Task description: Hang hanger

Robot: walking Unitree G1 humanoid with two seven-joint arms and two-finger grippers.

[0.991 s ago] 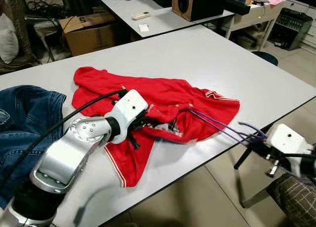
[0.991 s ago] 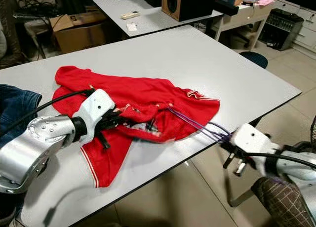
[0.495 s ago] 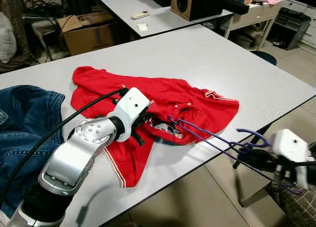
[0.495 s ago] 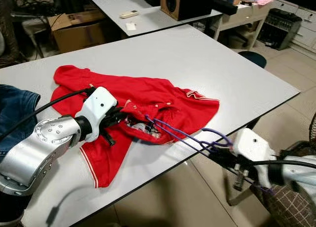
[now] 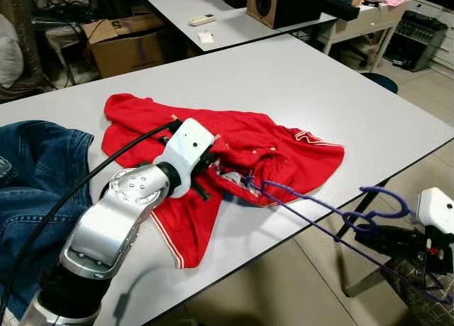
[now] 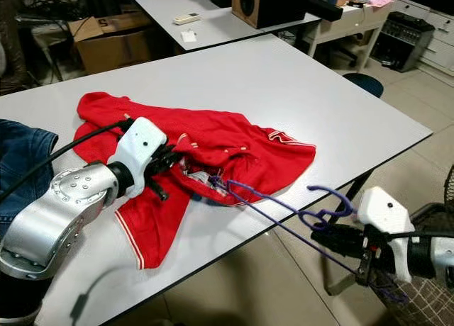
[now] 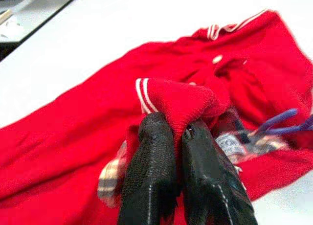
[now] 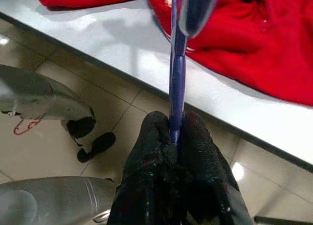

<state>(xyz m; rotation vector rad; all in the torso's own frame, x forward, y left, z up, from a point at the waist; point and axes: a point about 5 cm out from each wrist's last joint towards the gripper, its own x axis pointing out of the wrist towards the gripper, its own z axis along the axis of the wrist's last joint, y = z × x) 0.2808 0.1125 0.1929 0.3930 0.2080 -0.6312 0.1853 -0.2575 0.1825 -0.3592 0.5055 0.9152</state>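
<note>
White table [image 5: 298, 85]: left gripper [image 7: 178, 132] pinches red shirt [image 5: 269, 145]; right gripper [image 8: 175, 129] clamps purple hanger [image 5: 312, 212].

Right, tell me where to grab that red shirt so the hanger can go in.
Grip the red shirt at its striped collar rim, from the robot's left, lifting the neck open. The left gripper already pinches that fold, and the purple hanger in the right gripper points at that opening.
</note>
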